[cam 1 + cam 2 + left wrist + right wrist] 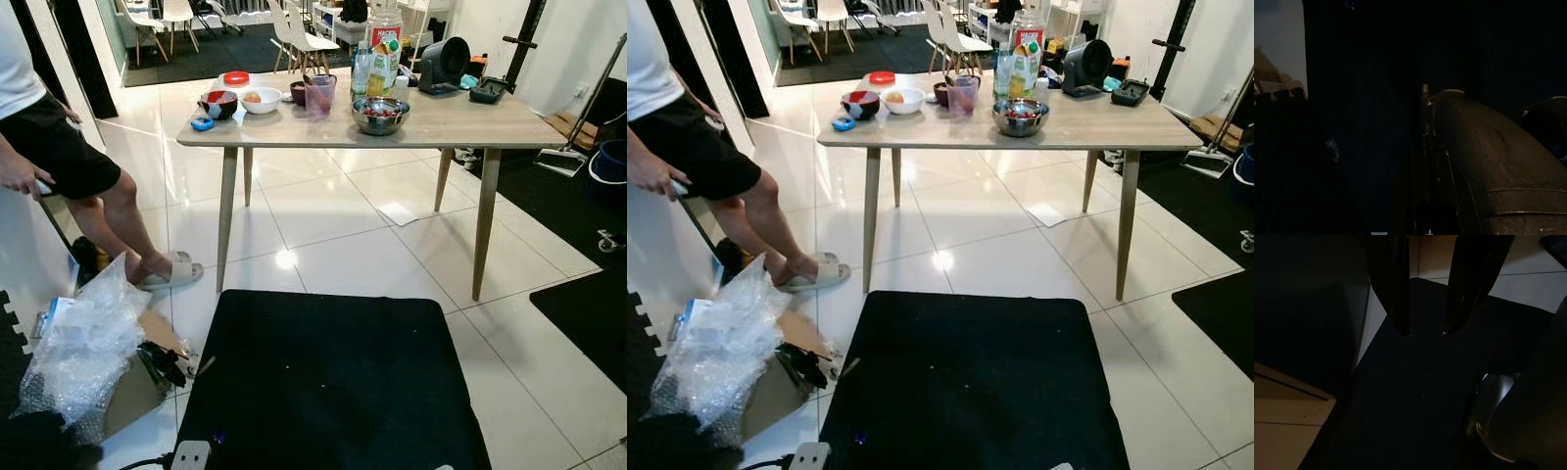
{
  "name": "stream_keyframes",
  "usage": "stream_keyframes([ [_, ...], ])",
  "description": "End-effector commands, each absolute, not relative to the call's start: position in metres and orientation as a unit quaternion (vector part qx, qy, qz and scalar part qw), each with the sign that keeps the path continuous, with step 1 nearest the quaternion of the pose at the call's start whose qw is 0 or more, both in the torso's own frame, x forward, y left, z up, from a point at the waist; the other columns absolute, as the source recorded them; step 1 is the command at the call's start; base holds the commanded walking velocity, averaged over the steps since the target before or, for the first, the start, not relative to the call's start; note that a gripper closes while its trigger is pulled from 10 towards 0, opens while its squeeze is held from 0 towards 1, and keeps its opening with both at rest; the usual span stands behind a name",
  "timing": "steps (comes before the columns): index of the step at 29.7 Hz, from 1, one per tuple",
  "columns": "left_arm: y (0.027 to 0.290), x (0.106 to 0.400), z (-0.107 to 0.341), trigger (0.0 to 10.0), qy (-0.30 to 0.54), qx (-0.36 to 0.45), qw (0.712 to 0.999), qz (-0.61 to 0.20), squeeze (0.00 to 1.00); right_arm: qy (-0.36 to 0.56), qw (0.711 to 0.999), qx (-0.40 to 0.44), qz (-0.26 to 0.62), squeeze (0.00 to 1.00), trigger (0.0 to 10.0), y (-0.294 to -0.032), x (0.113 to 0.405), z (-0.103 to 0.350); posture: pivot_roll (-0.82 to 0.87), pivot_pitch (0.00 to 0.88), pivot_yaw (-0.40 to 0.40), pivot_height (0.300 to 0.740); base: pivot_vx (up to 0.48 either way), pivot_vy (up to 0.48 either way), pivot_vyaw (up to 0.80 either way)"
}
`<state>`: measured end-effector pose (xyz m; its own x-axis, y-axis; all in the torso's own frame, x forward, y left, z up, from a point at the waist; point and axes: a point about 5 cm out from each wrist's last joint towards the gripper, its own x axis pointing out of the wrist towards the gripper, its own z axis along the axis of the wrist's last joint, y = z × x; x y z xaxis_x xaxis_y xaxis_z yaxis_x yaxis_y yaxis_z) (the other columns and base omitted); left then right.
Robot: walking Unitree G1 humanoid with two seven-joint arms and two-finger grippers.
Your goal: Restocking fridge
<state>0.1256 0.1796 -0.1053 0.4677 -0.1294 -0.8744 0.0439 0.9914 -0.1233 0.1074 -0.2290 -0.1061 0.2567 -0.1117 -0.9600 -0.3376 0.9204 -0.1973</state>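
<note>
A wooden table [470,125] stands a few steps ahead of me. On it are a steel bowl [380,115] with red food, a white bowl [261,100] holding something orange, a red and black bowl [220,102], a purple cup [319,95], a juice carton [383,67] among bottles, and a red-lidded tub [235,78]. My right gripper [1425,330] hangs open over the black mat [1415,396], with nothing between its fingers. The left wrist view is very dark, with a rounded grey robot part [1488,166] showing.
A person [59,147] in black shorts and slippers stands at the left. Bubble wrap [83,343] and cardboard lie on the floor at my left. A black mat [333,382] lies in front of me, with a power strip [191,455] at its corner. A black fan [443,65] sits on the table's far right.
</note>
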Motion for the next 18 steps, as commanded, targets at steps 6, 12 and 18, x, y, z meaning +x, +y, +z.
stream_keyframes([
  [6, 0.181, 0.116, -0.109, 10.0, 0.532, -0.04, 0.845, -0.046, 0.0, 0.607, 0.769, -0.187, 0.071, 0.0, 10.0, -0.236, 0.101, -0.106, -0.04, 0.0, 0.002, 0.74, 0.254, 0.0, 0.0],
  [12, 0.18, 0.116, -0.109, 10.0, 0.531, -0.039, 0.845, -0.05, 0.0, 0.609, 0.767, -0.187, 0.07, 0.0, 10.0, -0.239, 0.098, -0.106, -0.04, 0.0, 0.001, 0.74, 0.289, 0.0, 0.0],
  [18, 0.18, 0.116, -0.109, 10.0, 0.531, -0.038, 0.845, -0.05, 0.0, 0.609, 0.767, -0.19, 0.068, 0.0, 10.0, -0.242, 0.099, -0.105, -0.04, 0.0, 0.001, 0.74, 0.3, 0.0, 0.0],
])
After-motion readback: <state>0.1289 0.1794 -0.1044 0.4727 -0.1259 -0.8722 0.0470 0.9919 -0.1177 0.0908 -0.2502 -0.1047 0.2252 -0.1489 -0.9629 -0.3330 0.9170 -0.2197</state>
